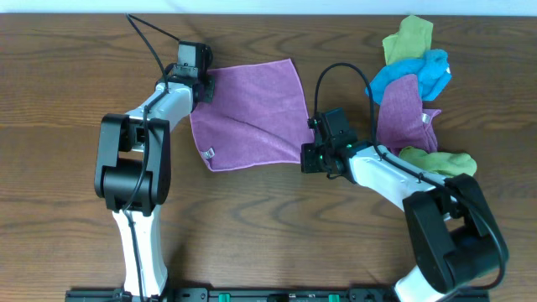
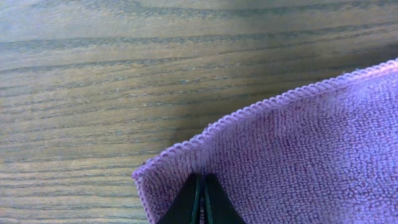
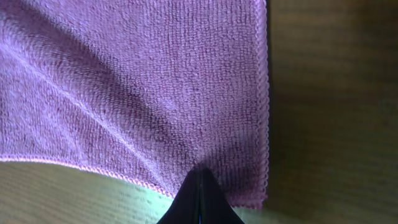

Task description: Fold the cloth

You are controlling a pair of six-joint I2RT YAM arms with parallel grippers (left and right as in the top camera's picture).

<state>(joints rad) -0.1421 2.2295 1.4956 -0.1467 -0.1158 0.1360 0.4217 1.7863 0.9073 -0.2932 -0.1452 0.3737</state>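
So the cloth (image 1: pixel 250 113) is lying spread out pretty flat in the middle of the wooden table (image 1: pixel 67 84), with the little white tag (image 1: pixel 209 153) on its near-left edge. The left gripper (image 2: pixel 200 186) is clamped tight on the far-left corner and the right gripper (image 3: pixel 199 180) is pinched down on the near-right corner, both with fabric caught at the fingertips. There's a heap of spare cloths (image 1: pixel 415 92) (green, blue, another purple one) bunched at the far right, well apart from it.

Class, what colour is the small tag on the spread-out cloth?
White; the tag on the cloth shows best in the overhead view.
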